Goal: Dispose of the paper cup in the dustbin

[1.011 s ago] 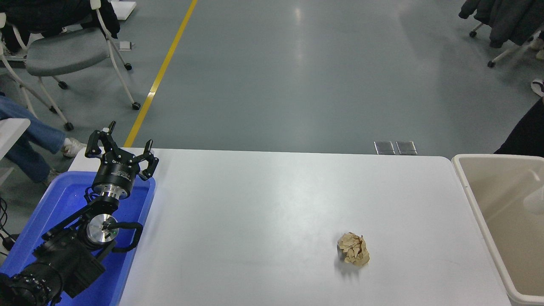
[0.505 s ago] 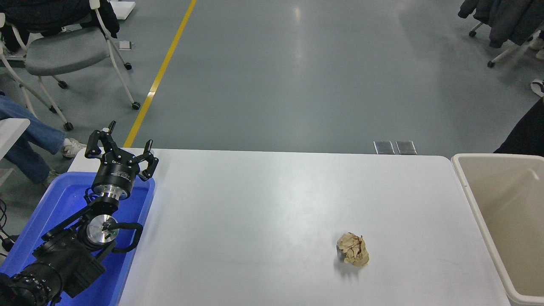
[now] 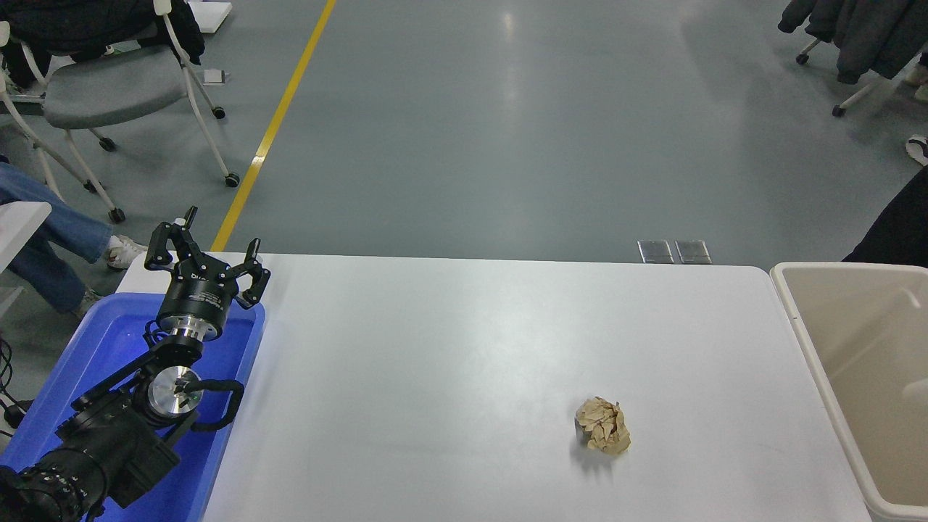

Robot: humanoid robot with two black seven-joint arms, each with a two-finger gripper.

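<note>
The beige dustbin (image 3: 797,319) stands at the table's right end, cut off by the picture's edge. A faint pale patch (image 3: 915,391) lies low inside it at the right edge; I cannot tell whether it is the paper cup. No paper cup shows anywhere on the table. My left gripper (image 3: 210,246) is parked at the lower left above a blue bin, open and empty. My right arm and gripper are out of view.
A crumpled brown paper ball (image 3: 603,425) lies on the white table (image 3: 464,348) right of centre. The bright blue bin (image 3: 109,341) sits at the table's left end under my left arm. Chairs and a person's legs are beyond the far left corner.
A blurred white shape seen high inside the dustbin a second ago is gone from there; a faint pale patch now shows lower in it. The left arm has not moved.
</note>
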